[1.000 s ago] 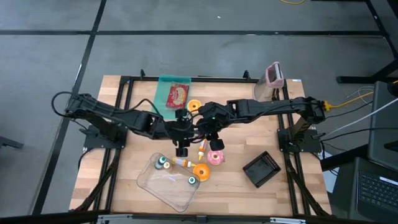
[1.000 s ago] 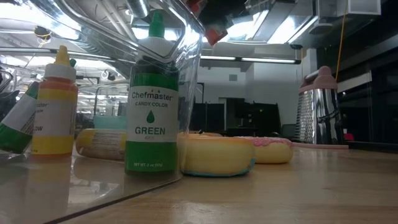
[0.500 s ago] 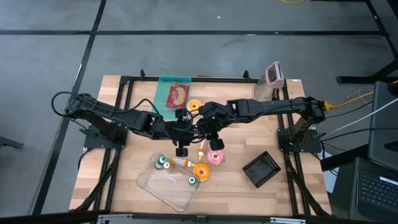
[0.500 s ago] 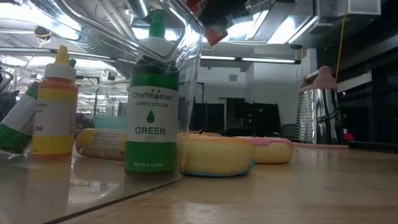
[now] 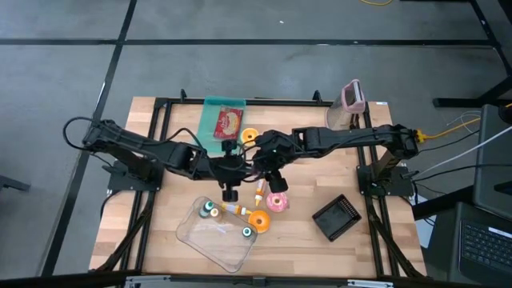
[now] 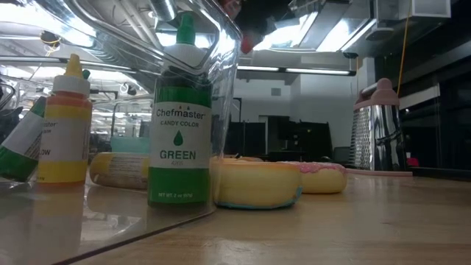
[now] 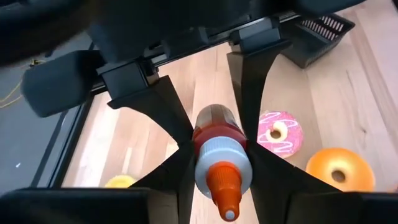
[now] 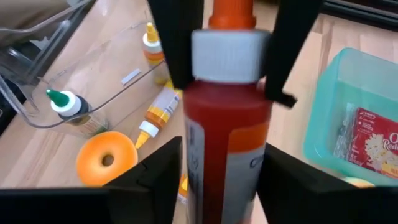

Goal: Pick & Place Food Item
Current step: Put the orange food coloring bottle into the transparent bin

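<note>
From above, the left gripper (image 5: 237, 169) and the right gripper (image 5: 258, 164) meet nose to nose over the middle of the table (image 5: 384, 248), and whatever passes between them is hidden under the arms. Nearer the front edge lies a clear plastic container (image 5: 210, 240) with two green-capped bottles in it. An orange doughnut (image 5: 258, 220), a pink doughnut (image 5: 278, 201) and a yellow-capped bottle (image 5: 260, 192) lie on the wood beside it. The low view looks through the container's wall at a green Chefmaster colouring bottle (image 6: 179, 125) and a yellow one (image 6: 66, 125), both upright, with the doughnuts behind them. The arms show only as dark shapes at the top. In the left wrist view, a red colouring bottle (image 7: 217, 134) with a white cap and orange tip hangs in the air, and the left claw is clamped on the cap from both sides. The right wrist view shows the same bottle lengthwise, its body lying in the right claw, but whether that claw grips it I cannot tell. I judge this a handover in mid-air: the bottle is lifted but not yet placed. Carrying it to the container and setting it down are probably still to come, and other items are still outside.
</note>
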`<state>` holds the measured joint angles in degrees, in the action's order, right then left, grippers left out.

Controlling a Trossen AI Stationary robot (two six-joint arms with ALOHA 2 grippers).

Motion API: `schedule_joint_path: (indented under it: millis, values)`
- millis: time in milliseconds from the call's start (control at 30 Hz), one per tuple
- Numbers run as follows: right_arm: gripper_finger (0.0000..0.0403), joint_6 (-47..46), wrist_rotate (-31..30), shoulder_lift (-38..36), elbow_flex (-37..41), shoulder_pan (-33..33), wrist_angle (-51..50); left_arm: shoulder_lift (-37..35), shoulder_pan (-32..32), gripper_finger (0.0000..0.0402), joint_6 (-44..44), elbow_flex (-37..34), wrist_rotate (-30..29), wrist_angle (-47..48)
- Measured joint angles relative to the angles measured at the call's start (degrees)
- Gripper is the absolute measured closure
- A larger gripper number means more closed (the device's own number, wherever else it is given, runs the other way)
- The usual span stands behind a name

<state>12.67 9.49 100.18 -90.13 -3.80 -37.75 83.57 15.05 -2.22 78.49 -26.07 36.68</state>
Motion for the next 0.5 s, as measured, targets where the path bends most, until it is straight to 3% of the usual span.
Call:
schedule_joint_path:
  millis: [267, 500]
  values:
    - [0.0173, 0.3, 0.4, -0.2, -3.9, -0.2, -0.9, -4.5, 2.5, 0.0288, -1.2, -0.1, -3.5, 1.4]
    - [0.0159, 0.3, 1.1, -0.2, -6.1, -0.4, -1.2, -6.6, 5.7, 0.0288, -1.7, -0.1, -7.6, 2.0]
